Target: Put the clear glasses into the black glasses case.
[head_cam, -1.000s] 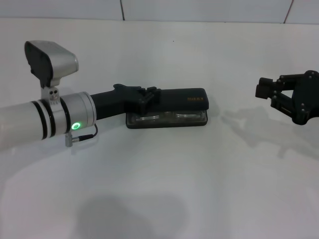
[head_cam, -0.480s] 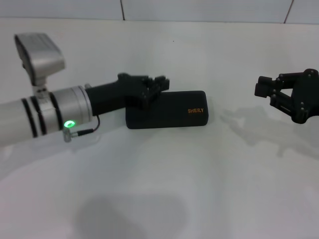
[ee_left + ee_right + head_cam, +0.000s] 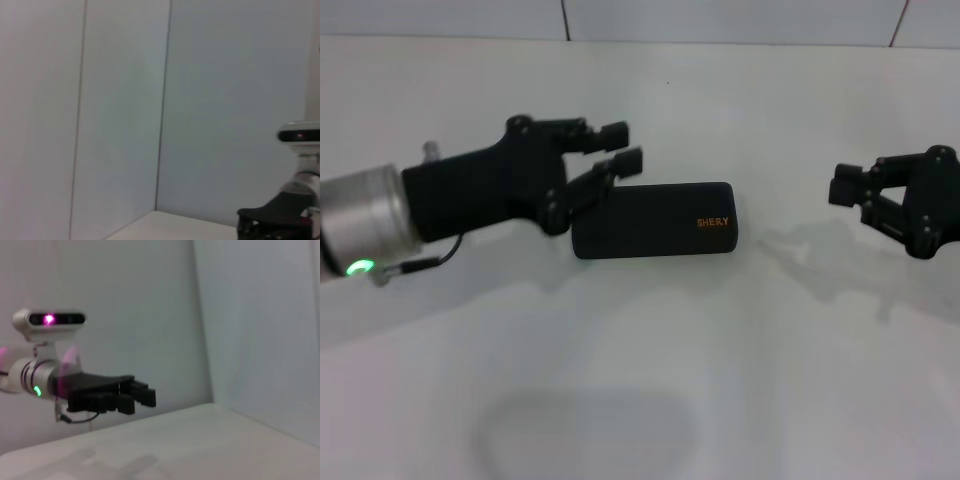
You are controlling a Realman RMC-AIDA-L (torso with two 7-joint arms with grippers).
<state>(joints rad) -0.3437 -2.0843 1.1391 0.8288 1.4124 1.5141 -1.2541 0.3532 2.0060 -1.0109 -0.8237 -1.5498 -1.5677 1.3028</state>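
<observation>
The black glasses case (image 3: 655,220) lies flat in the middle of the white table (image 3: 650,380) with its lid down and the orange lettering on top. The clear glasses are hidden from every view. My left gripper (image 3: 622,146) hovers well above and behind the case's left end, open by a small gap and holding nothing. The right wrist view also shows this left gripper (image 3: 142,396) from across the table. My right gripper (image 3: 843,183) hangs far to the right of the case, open a little and empty; it shows too in the left wrist view as the right gripper (image 3: 260,220).
A pale panelled wall (image 3: 720,18) runs along the back of the table. The right arm's wrist camera (image 3: 300,135) stands at the edge of the left wrist view.
The case's lid went from part open, with the glasses showing inside, to fully down. My left gripper then rose and drew back to the left off the case. The right gripper stayed put.
</observation>
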